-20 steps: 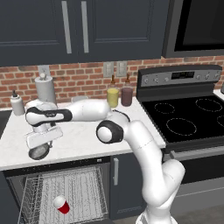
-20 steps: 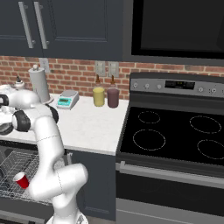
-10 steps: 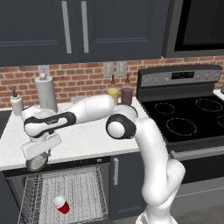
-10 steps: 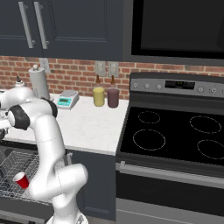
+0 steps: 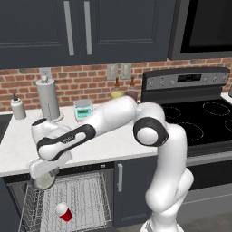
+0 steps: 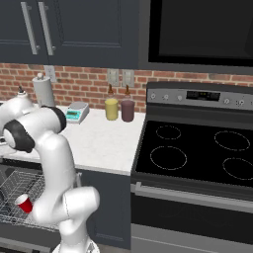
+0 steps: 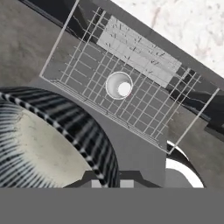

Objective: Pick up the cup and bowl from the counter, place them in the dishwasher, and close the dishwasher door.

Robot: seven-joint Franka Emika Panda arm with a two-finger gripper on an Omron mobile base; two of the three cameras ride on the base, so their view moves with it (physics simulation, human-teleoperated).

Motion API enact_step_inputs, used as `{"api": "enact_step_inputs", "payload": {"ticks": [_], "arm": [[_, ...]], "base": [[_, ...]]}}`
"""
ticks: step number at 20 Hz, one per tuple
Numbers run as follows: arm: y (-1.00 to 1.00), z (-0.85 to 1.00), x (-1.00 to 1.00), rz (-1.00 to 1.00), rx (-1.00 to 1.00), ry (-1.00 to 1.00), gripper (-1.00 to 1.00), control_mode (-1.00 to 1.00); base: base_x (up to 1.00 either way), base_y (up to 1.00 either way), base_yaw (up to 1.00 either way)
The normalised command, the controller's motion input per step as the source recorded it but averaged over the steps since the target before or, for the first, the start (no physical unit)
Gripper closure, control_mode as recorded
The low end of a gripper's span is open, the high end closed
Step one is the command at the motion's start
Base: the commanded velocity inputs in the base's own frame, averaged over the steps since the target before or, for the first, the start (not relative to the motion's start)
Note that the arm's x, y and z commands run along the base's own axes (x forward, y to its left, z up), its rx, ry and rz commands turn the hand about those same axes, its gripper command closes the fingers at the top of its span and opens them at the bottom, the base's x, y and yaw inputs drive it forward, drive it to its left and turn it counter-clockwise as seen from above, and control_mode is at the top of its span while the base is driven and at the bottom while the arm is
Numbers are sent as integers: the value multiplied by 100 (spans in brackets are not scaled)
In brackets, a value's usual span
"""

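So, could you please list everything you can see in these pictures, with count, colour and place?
cup: one, red with white inside, on the dishwasher rack
bowl: one, grey, held over the rack's left front
rack: one, light grey wire, pulled out under the counter
counter: one, white marble-look, left of the stove
stove: one, black, right of the counter
canisters: two, yellow and maroon, by the brick wall
scale: one, grey with teal top, back of counter
paper towel holder: one, grey, back left of counter
bottle: one, pale, far left
upper cabinets: dark navy, above
gripper: one, white arm, fingers shut on the bowl rim
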Motion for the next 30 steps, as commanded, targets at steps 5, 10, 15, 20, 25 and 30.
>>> {"api": "enact_step_inputs", "payload": {"ticks": [5,10,15,20,25,30], "arm": [[-66,11,-48,-5,22,-10,100,-100],[-51,0,-56,-8,17,-11,100,-100],[-34,0,-50,-8,14,-8,100,-100],[-33,0,-48,-8,12,-7,100,-100],[-26,0,-41,-12,7,-5,100,-100],[-1,0,-2,-26,0,6,100,-100]], "base": [[0,0,0],[0,0,0],[0,0,0],[0,0,0],[0,0,0],[0,0,0]]}}
